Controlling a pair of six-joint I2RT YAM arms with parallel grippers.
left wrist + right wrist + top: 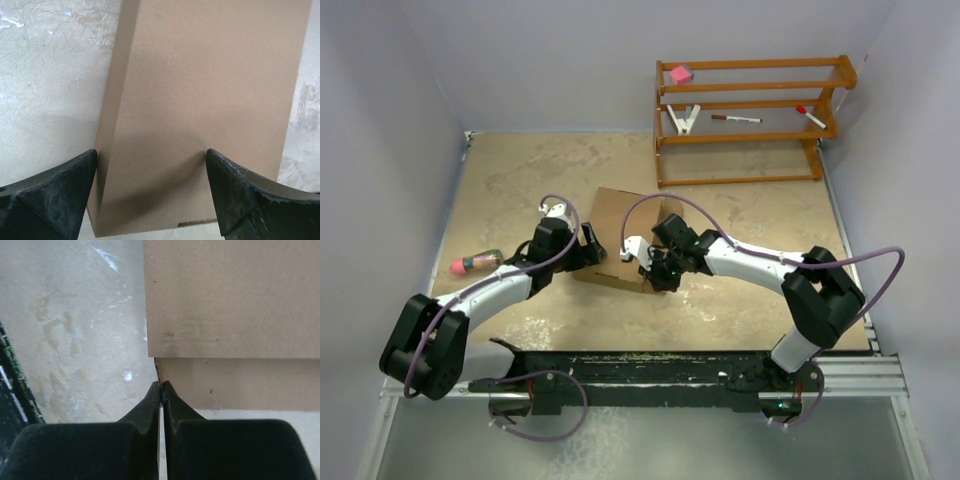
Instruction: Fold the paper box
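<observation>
The paper box point(620, 222) is plain brown cardboard and lies mid-table between the two arms. In the left wrist view the paper box point(200, 90) fills the frame, with a fold line down its left side. My left gripper point(150, 155) is open wide at the box's near end, its fingertips point(85, 165) straddling the panel; from above, the left gripper point(592, 250) sits at the box's left near corner. My right gripper point(161, 385) is shut on a thin upright cardboard edge of the paper box point(230, 300). From above, the right gripper point(652, 268) is at the box's right near corner.
A wooden rack point(750, 145) stands at the back right, holding a pink block point(680, 73), a white clip point(683, 120) and two markers point(735, 118). A pink-capped tube point(475, 264) lies left of the left arm. Walls close in on both sides.
</observation>
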